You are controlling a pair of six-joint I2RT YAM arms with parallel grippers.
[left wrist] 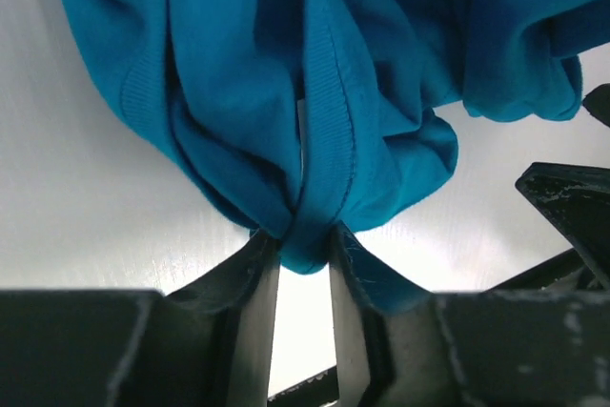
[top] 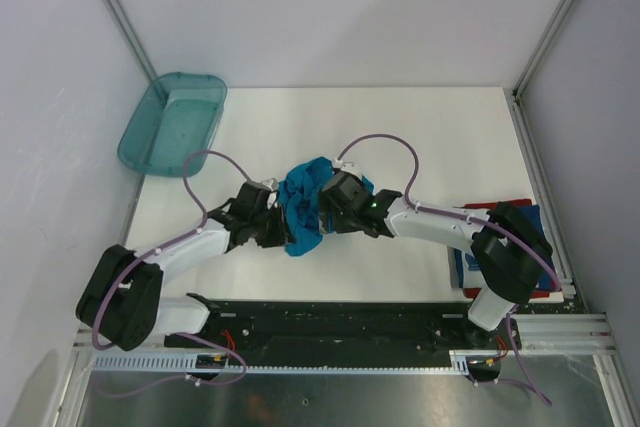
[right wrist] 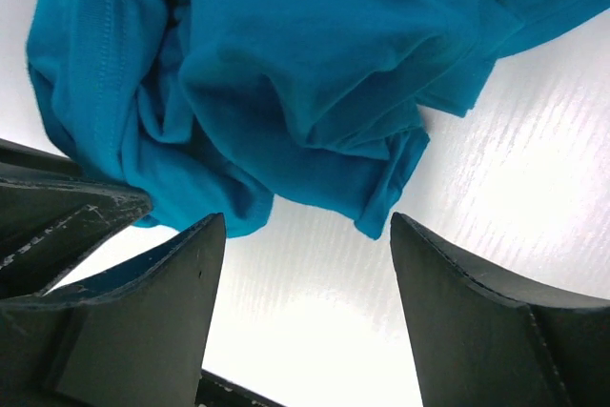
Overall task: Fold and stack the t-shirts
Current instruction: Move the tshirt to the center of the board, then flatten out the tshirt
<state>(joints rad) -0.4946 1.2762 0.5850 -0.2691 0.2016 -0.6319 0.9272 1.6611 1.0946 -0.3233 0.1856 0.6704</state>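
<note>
A crumpled teal-blue t-shirt (top: pixel 303 202) lies bunched in the middle of the table, between my two grippers. My left gripper (top: pixel 280 230) comes at it from the left, and in the left wrist view its jaws (left wrist: pixel 305 240) pinch a hemmed fold of the teal cloth (left wrist: pixel 324 121) at their tips. On the shirt's right side my right gripper (top: pixel 335 209) stands open (right wrist: pixel 307 226), with a cloth corner (right wrist: pixel 386 207) just ahead of its fingers and bare table between them. A folded dark blue t-shirt (top: pixel 462 265) with a red edge lies at the table's right edge, mostly hidden under the right arm.
A translucent teal plastic bin (top: pixel 172 123) stands at the table's far left corner. Grey walls and aluminium frame posts close in the table on three sides. The right gripper's finger (left wrist: pixel 572 197) shows close by in the left wrist view.
</note>
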